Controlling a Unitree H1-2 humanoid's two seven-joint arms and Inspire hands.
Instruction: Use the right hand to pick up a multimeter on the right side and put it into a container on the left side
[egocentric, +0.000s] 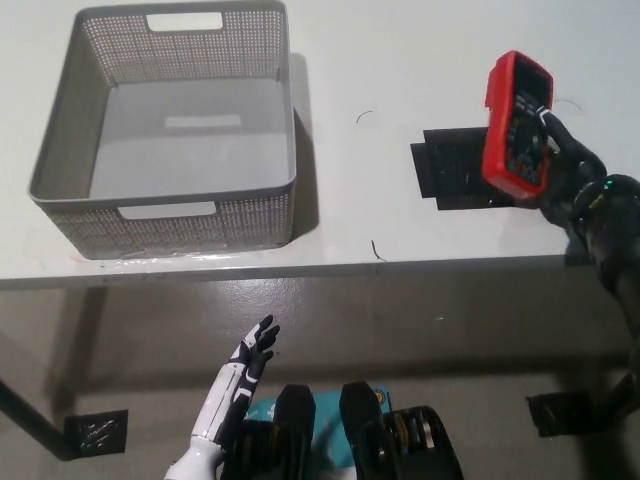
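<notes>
The red multimeter (517, 122) is in the grip of the black right hand (560, 165), which is closed around its lower right edge; the meter stands tilted with its face toward the camera and appears lifted clear of the white table (400, 230), above the black square mat (452, 172) at the right side. That puts the task at the end of the pick-up step, with the carry not yet begun. The grey perforated basket (160, 222), the container meant to receive the meter, sits well apart on the table's left side and looks empty, its open top unobstructed. The next move, as I judge it, calls for a long sweep leftward across the table, keeping the meter high enough to pass over the basket's near right wall before lowering and releasing inside. The hold seems to be on one edge of the meter rather than around its middle, so it may swing or slip during the carry. The white left hand (255, 352) rests low below the table's front edge, fingers spread and holding nothing.
</notes>
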